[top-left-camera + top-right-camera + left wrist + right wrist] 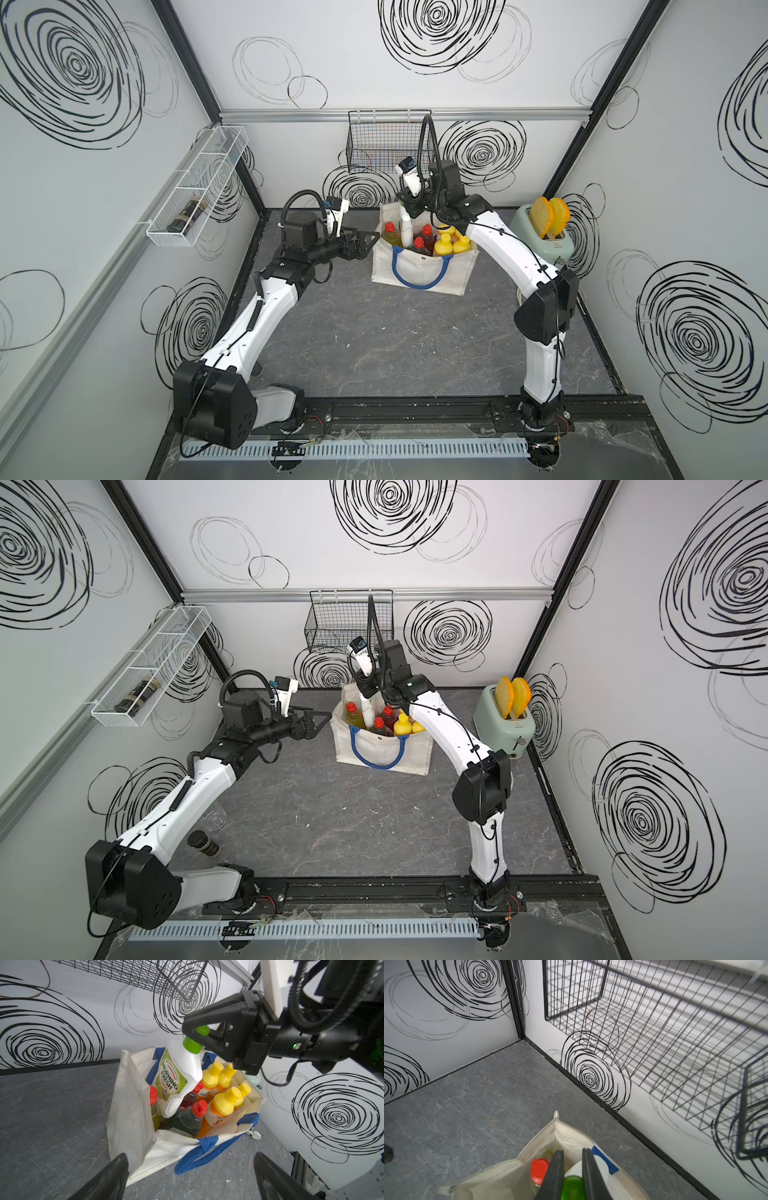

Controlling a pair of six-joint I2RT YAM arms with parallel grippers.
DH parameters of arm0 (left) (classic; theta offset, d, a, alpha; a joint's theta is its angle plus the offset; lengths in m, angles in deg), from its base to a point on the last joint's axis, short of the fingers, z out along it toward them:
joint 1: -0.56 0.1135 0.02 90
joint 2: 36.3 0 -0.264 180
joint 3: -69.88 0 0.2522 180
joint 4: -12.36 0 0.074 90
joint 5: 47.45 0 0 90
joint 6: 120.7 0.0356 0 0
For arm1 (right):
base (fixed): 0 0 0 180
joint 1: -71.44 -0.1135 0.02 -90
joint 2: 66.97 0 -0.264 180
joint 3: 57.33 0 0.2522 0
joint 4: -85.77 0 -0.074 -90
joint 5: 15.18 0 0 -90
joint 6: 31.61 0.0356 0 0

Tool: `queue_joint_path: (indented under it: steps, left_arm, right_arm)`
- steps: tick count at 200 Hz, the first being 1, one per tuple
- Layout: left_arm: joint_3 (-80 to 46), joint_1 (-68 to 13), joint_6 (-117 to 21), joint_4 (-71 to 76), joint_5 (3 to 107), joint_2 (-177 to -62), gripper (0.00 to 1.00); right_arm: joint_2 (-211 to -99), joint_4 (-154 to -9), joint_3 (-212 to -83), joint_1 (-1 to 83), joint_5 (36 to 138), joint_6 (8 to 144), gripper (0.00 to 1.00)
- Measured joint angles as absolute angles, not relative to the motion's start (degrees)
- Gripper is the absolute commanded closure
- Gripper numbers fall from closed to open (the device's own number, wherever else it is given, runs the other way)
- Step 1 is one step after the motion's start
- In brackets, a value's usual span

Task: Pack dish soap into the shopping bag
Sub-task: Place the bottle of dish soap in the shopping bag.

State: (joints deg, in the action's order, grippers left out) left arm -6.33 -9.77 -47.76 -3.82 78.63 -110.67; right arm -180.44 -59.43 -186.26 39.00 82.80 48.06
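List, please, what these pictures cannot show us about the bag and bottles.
- White bottle base: left wrist view, buried among the other bottles; resting or hanging, unclear.
- Shopping bag floor: all views, bottles cover it.
- Right hand body: right wrist view, bottom edge cuts it off.
- Jar label on the wall shelf: top views, too small.

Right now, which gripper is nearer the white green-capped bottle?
Right. The right gripper is shut on the green cap of the white bottle over the shopping bag; the left gripper is open beside the bag, not touching the bottle.
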Motion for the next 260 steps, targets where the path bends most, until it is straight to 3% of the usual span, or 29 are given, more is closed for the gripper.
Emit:
queue_joint_path:
  steps: [46,260]
  left_arm:
    - [-6.33,-9.77,-47.91,-3.78,78.76,-110.67,0.04]
    - [-6.31,-9.94,-47.91,-3.82,78.69,-110.89,0.04]
  right_arm:
    - [-178.69,-64.54,-176.52,39.35,82.67,49.05,1.00]
    - [-174.89,-75.25,-164.01,40.13,80.23,49.94,0.98]
